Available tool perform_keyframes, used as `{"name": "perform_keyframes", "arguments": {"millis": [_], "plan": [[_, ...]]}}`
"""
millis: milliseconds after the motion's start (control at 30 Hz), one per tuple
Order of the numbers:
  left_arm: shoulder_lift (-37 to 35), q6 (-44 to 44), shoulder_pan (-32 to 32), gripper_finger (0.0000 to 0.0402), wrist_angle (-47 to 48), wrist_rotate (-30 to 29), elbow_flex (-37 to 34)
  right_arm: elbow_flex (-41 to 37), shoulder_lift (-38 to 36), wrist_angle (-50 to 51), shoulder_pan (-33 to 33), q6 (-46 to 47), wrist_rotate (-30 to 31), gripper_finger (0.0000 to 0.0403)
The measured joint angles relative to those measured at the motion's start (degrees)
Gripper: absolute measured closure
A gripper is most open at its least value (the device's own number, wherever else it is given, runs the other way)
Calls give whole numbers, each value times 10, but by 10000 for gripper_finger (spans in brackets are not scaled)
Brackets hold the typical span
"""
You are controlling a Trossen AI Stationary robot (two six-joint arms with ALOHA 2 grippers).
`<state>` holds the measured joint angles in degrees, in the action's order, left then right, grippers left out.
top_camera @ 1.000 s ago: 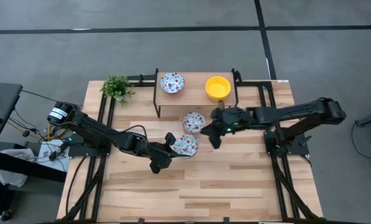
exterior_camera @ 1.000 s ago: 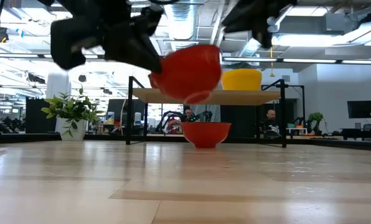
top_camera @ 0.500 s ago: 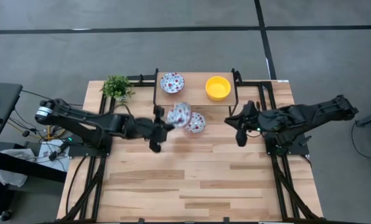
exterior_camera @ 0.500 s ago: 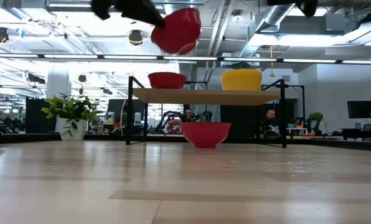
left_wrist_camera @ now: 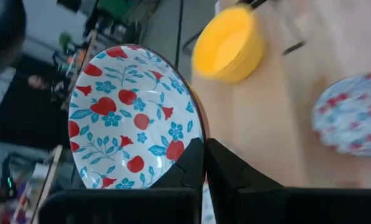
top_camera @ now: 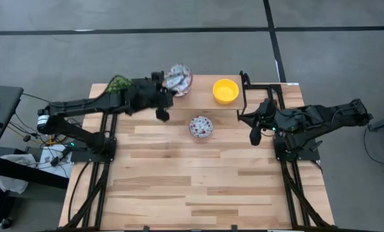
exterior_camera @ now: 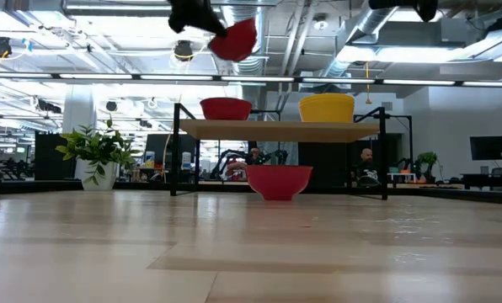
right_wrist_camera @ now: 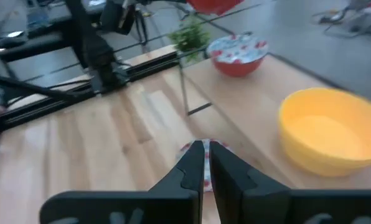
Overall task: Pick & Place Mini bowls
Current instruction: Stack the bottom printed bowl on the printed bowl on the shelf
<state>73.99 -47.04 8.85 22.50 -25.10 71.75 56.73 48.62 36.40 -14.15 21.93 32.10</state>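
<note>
Item: floral mini bowl (top_camera: 178, 78) — left pincer (left_wrist_camera: 203, 163) is pinching its rim, holding it tilted above the shelf (top_camera: 201, 98), over a 2nd floral bowl (exterior_camera: 226, 108). Yellow bowl (top_camera: 225, 90) on shelf; 3rd floral (top_camera: 201, 126) on tabletop (top_camera: 198, 187). Right pincer (top_camera: 254, 136) is idling nr tabletop's right edge, fingers narrow, empty. Likely light, stiff, glossy-slick, chippable — grip at rim. No legible writing.

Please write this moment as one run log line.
left gripper: shut on floral mini bowl, raised over shelf | right gripper: empty, right of shelf
</note>
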Motion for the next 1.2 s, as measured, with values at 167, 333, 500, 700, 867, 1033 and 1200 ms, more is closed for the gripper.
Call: {"name": "perform_keyframes", "arguments": {"millis": [167,333,500,700,867,1033,1200], "plan": [[27,-4,80,394,2,21,2,0,3,-2,39,-37,13,390],[68,-6,109,394,2,54,2,0,17,-2,75,-59,10,390],[85,-7,109,394,25,55,2,0,35,-9,90,-55,9,390],[82,-5,104,394,83,62,2,0,57,-16,91,-37,7,392],[81,-4,102,394,98,72,1,0,72,-23,91,-34,7,392],[77,-5,102,391,99,72,1,0,78,-26,91,-28,4,392],[76,-3,102,377,100,67,1,0,79,-26,91,-24,2,392]]}}
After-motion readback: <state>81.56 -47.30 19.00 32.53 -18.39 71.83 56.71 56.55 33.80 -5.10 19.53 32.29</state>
